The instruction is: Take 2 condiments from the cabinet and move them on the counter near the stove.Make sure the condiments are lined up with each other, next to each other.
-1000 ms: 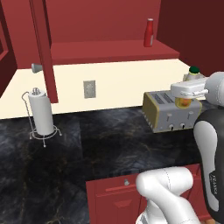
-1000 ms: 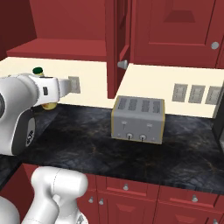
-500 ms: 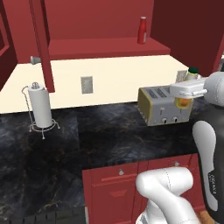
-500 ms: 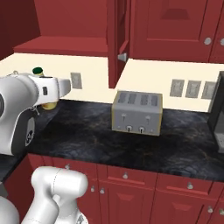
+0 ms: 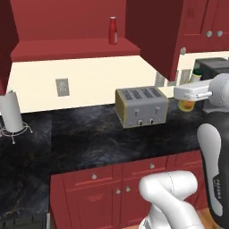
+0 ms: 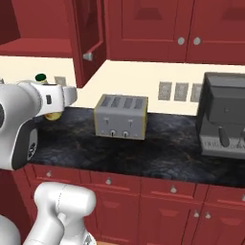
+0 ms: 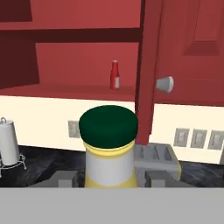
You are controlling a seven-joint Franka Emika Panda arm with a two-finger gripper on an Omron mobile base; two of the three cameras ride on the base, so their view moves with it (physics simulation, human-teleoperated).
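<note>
My gripper (image 7: 109, 180) is shut on the yellow condiment bottle (image 7: 108, 153) with the dark green cap, a finger (image 7: 66, 179) on each side of it. It holds the bottle (image 5: 187, 105) upright above the black counter (image 5: 89, 138), right of the toaster. From the other side, the gripper (image 6: 51, 108) and bottle (image 6: 52, 115) hang left of the toaster. The slim red condiment bottle (image 5: 112, 30) stands on the shelf of the open cabinet (image 5: 67, 49). It also appears behind the held bottle (image 7: 114, 75). The stove is just in view at the bottom left corner of the left base view.
A steel toaster (image 5: 141, 106) sits on the counter. An open cabinet door (image 5: 152, 36) hangs above it, its knob (image 7: 165, 83) near my hand. A coffee machine (image 6: 222, 115) stands at the right and a paper towel holder (image 5: 10, 114) at the far left.
The whole scene has slid left in the base views, so the base has moved right along the counter. The yellow bottle stays in my grip.
</note>
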